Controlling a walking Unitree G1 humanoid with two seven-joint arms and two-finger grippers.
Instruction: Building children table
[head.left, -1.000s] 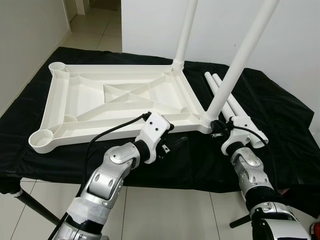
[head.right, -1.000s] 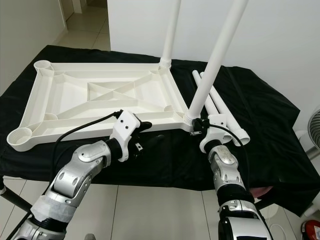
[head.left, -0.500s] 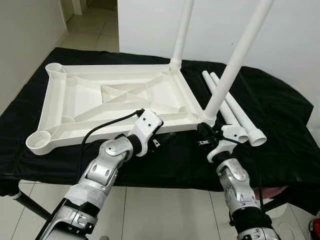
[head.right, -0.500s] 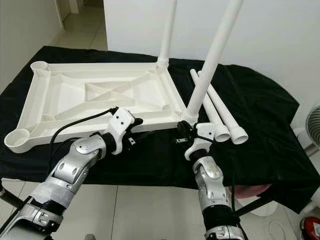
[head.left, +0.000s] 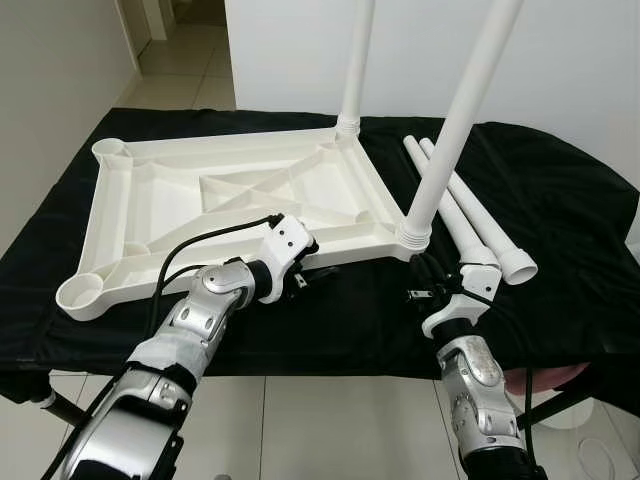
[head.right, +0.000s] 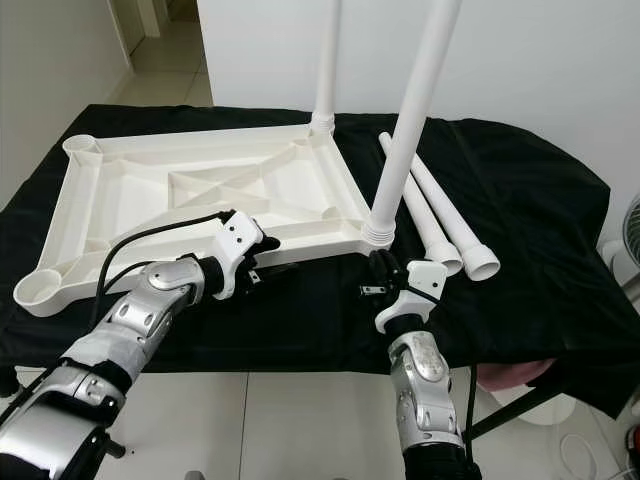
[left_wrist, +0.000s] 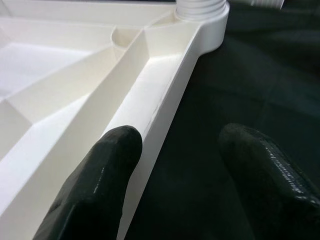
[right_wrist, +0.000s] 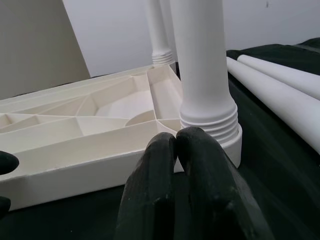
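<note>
Two tall white plastic legs (head.left: 462, 110) rise from the right-hand corners of an upturned white ribbed plastic tabletop (head.left: 215, 200), blocking any straight sweep across that edge, while two loose white tubular legs (head.left: 470, 215) lie side by side just beyond them on the black cloth (head.left: 560, 200). Bare cloth stays open along the near edge, and the two left-hand corner sockets (head.left: 85, 295) stand empty.

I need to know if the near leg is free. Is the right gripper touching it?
Apart. The right wrist view shows the shut right gripper short of the near leg, holding nothing.
</note>
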